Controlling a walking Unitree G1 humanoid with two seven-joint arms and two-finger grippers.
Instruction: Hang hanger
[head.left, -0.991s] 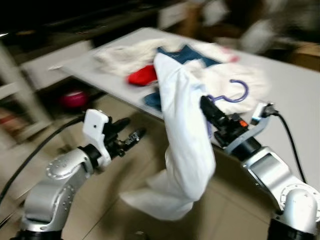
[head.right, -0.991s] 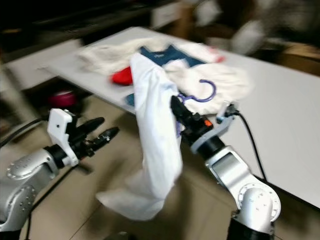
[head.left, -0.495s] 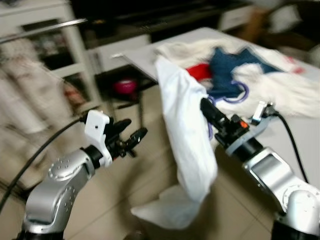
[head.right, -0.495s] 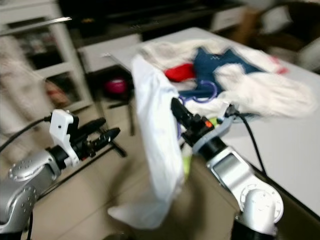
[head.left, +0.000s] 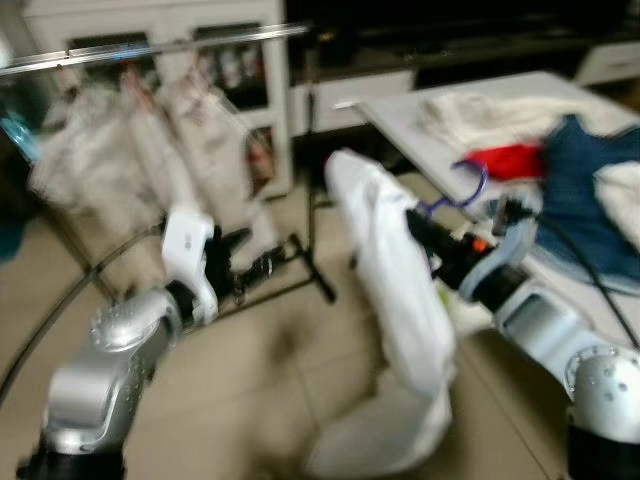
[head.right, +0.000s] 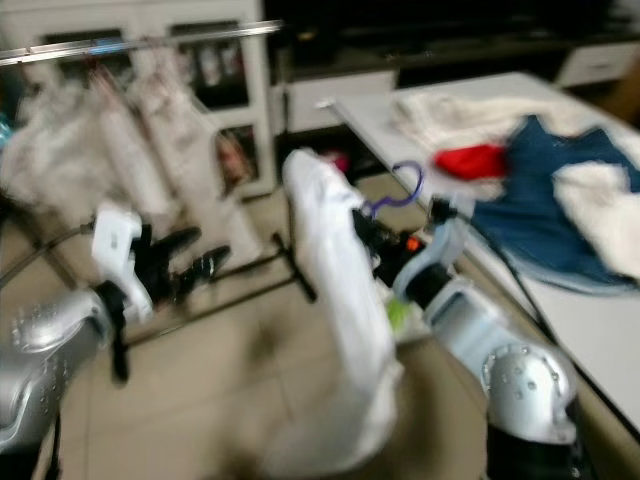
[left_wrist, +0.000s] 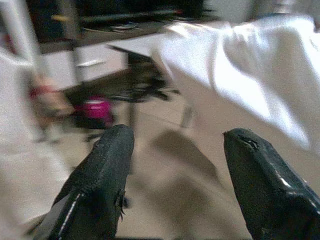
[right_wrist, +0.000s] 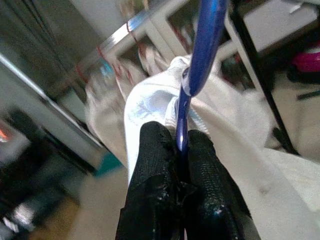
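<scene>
The purple hanger (right_wrist: 200, 60), draped with a white garment (head.left: 395, 290), is pinched at its neck by the right end effector (right_wrist: 181, 150) so the hook stays free for the clothes rail (head.left: 150, 48); the left end effector (left_wrist: 175, 165) is held spread, empty

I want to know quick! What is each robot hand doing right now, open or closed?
Left tool: open, holding nothing.
Right tool: closed on the purple hanger, with the white garment hanging from it.
</scene>
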